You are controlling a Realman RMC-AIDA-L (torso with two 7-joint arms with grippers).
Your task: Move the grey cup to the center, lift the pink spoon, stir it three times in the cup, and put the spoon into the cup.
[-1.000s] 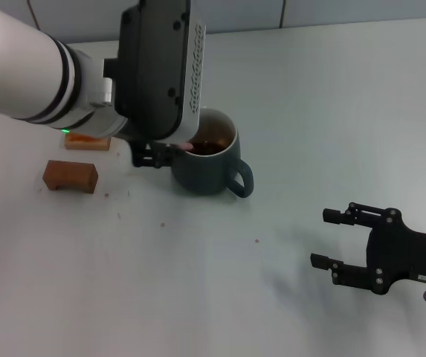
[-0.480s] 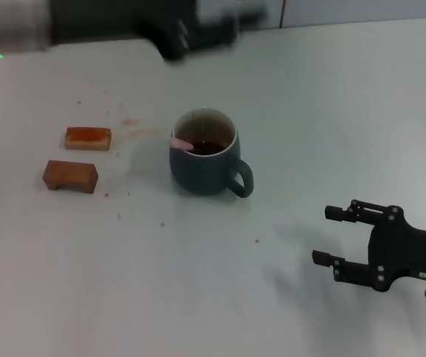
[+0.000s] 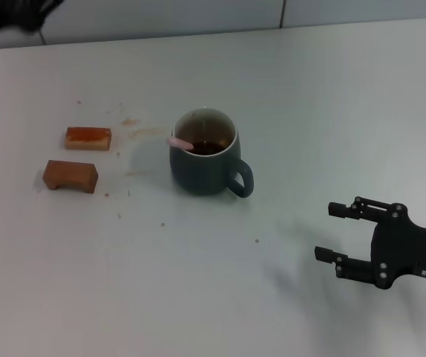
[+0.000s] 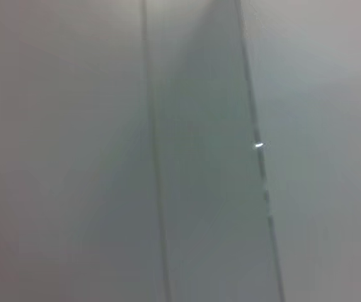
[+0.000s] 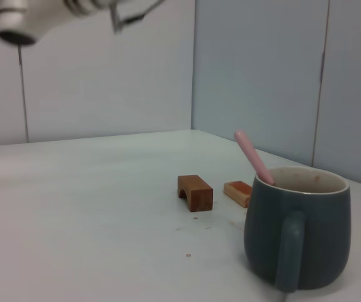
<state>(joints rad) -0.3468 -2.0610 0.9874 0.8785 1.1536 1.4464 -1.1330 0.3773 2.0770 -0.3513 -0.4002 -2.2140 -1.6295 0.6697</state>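
The rounded dark blue-grey ceramic mug (image 3: pixel 204 155) stands just above the middle of the head view, and the slim pale pink spoon (image 3: pixel 181 142) leans inside it on the rim's left side. With the spoon in, the sound move is probably to lift the arms clear without knocking that handle. The right gripper (image 3: pixel 344 234), lower right, hangs with jaws spread, holding nothing. The left gripper (image 5: pixel 133 13) is blurred and cut off; I cannot tell its jaws' state. The spoon's bowl is hidden.

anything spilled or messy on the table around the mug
Yes. A brownish stain and scattered crumbs mark the table between the grey cup and the brown blocks. The pink spoon leans inside the cup.
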